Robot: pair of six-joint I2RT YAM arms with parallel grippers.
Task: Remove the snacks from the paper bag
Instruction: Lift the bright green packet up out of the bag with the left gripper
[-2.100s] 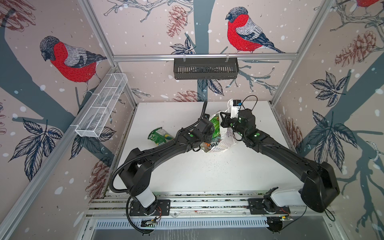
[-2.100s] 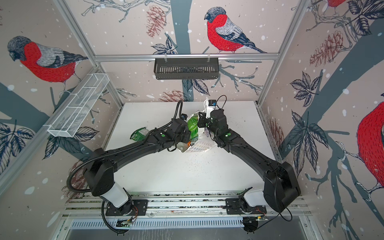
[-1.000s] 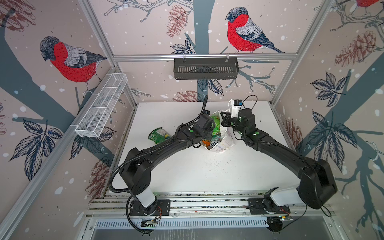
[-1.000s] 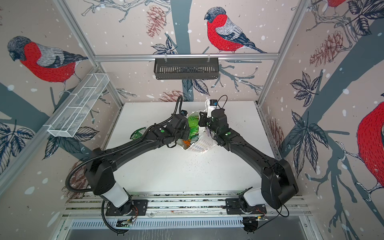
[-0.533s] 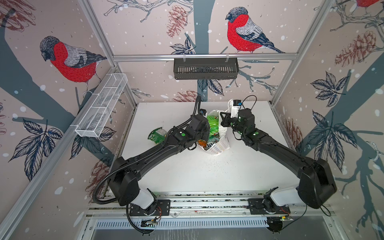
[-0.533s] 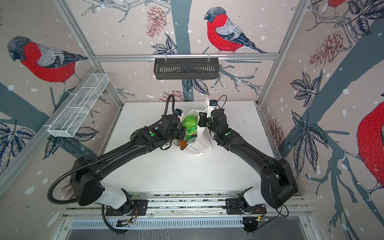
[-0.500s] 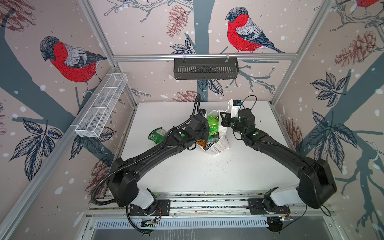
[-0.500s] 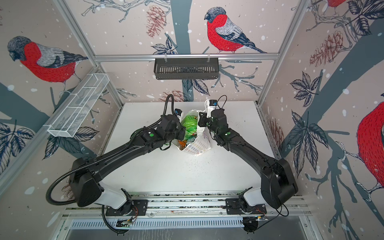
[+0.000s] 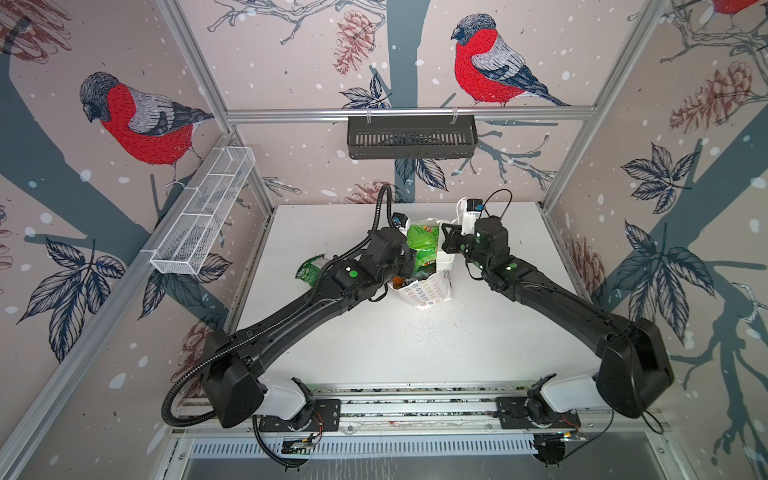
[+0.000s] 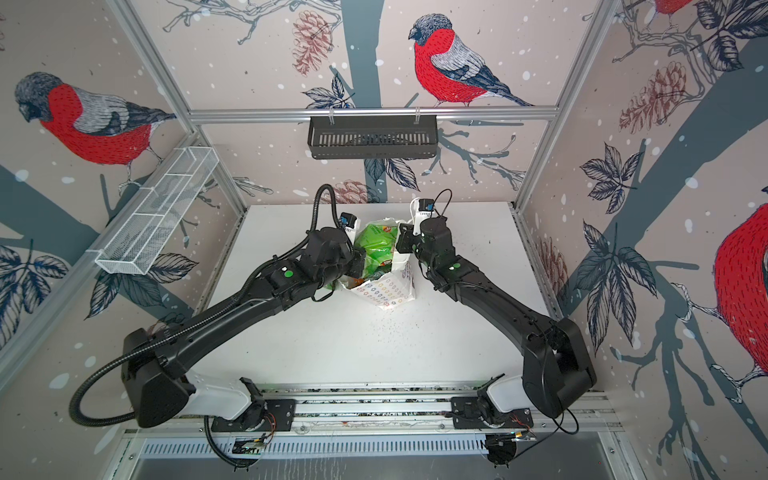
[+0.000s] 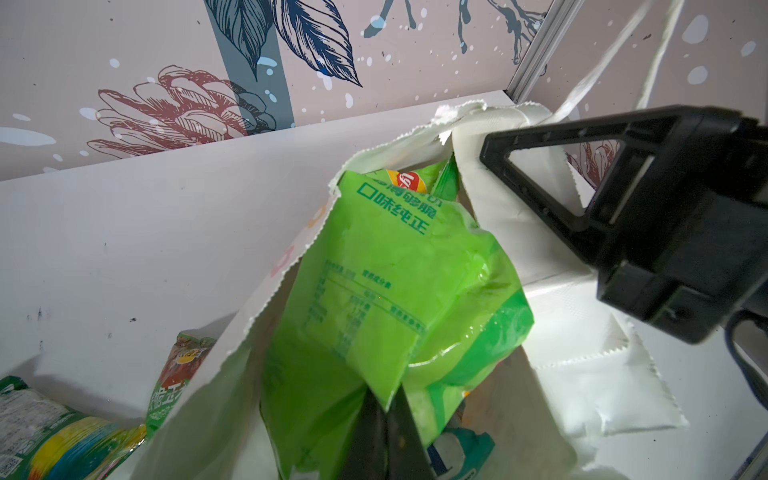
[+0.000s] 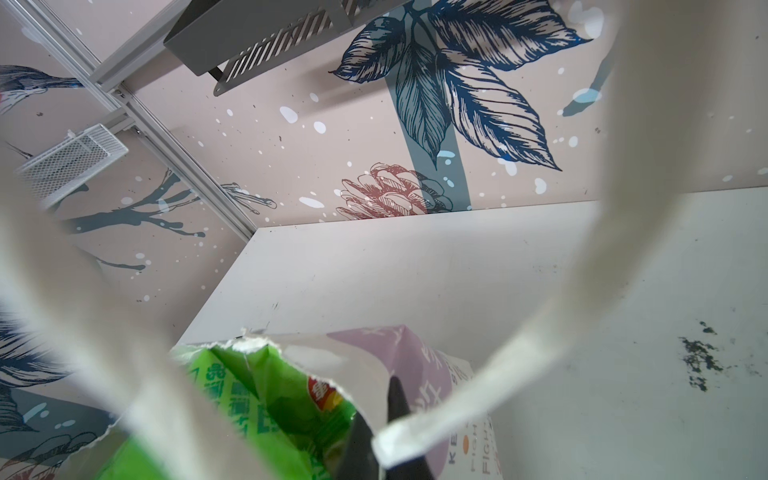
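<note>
Extraction step: the left hand point(image 11: 386, 405) grips a green packet point(image 11: 386, 266), which stands half out of the bag point(image 11: 552, 316) ahead of its fingertips. The right hand point(image 12: 380, 415) pinches the bag's rim. Next, probably lift the packet clear onto the tabletop point(image 11: 124, 249) beside the hand.

Both arms stretch forward from their bases and bend inward, so the wrists nearly meet in both top views. The left arm point(image 9: 291, 316) runs low and long, and the left pincer point(image 11: 384, 409) is clamped tight on a corner of a green packet point(image 11: 386, 282). The right arm point(image 9: 561, 303) angles in opposite, with the right pincer point(image 12: 376, 419) closed on the rim of the paper bag point(image 12: 415, 357).
</note>
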